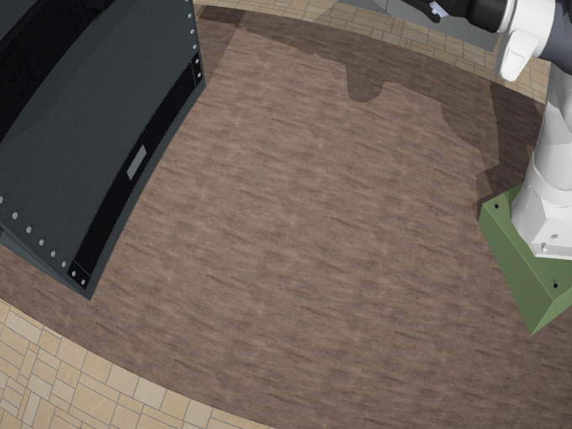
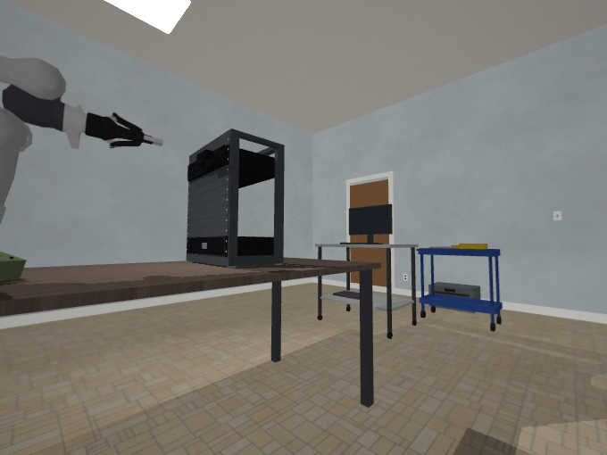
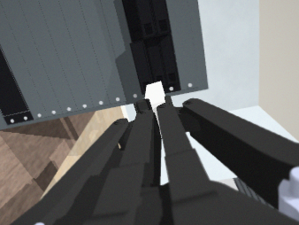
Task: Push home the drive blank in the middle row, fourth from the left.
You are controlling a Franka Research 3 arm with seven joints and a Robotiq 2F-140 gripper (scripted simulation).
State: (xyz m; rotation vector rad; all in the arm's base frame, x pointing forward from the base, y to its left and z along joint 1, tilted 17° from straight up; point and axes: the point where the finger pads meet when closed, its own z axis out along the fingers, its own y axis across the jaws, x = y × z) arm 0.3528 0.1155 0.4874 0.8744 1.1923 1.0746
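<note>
The dark grey rack (image 2: 235,201) stands on the brown table, with the black storage chassis (image 2: 208,163) in its top bay. In the wrist view the chassis front with its dark drive blanks (image 3: 152,44) lies ahead of the fingers. I cannot tell from here which blanks stand out. My gripper (image 2: 146,139) is shut on a small white piece. It hangs in the air to the left of the rack's front, well apart from it, at about the height of the chassis. In the wrist view its closed fingertips (image 3: 155,104) point toward the lower end of the blanks.
The rack's front panels (image 1: 92,115) fill the left of the overhead view. The arm's base stands on a green pedestal (image 1: 521,258) at the table's right. A monitor stand (image 2: 367,244) and a blue cart (image 2: 458,281) stand beyond the table.
</note>
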